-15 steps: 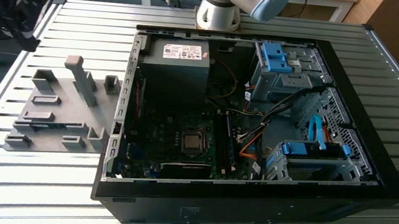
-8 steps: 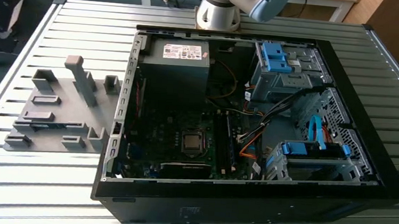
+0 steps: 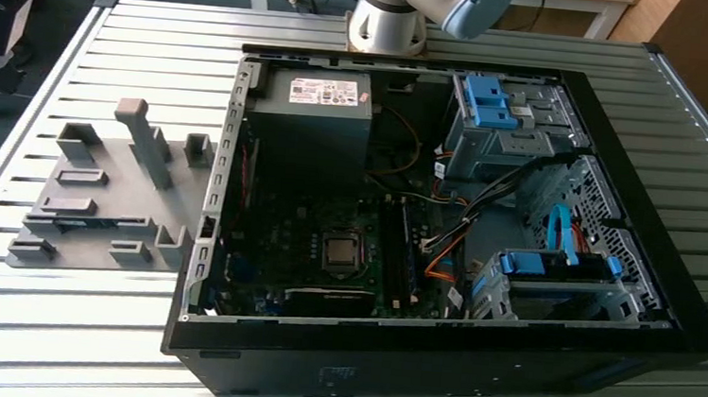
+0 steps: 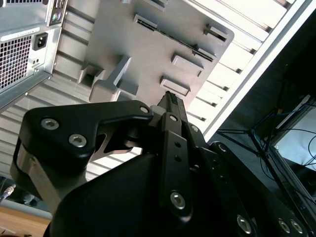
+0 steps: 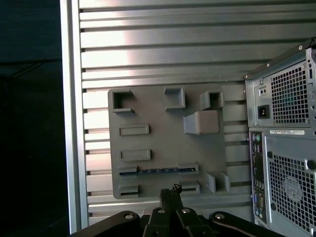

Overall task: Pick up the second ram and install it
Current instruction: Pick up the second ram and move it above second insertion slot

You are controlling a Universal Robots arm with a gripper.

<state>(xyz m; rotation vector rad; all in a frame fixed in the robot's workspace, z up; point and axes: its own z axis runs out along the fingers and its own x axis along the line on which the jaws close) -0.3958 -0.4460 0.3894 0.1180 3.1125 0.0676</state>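
**Shut fingers above a thin stick standing on edge**

The gripper (image 5: 170, 190) hangs above the grey plate (image 5: 163, 138) with its fingertips pressed together and nothing between them. The memory stick (image 5: 158, 171) stands on its long edge in the plate's slot, caught between two end blocks (image 5: 128, 170). It is near the fingertips in the first wrist view but clear of them. The plate lies on the slatted table (image 5: 173, 49) just beside the open computer case (image 3: 378, 371).

The main risk, as I judge it, is the fingers coming down as they are. Shut tips would land on the stick's top edge and press it into the slot instead of straddling it. A grip taken off-centre or slightly turned could tip the board between the blocks, so that it jams or scrapes on the way out. Such a thin, smooth board could also slip or swing in the fingers. Inside the case, loose cables (image 3: 447, 258) run close to the main board and could snag a stick carried in low.

From here the stick shows as a long, narrow, dark blue line seen edge-on. Its chips and label cannot be made out.
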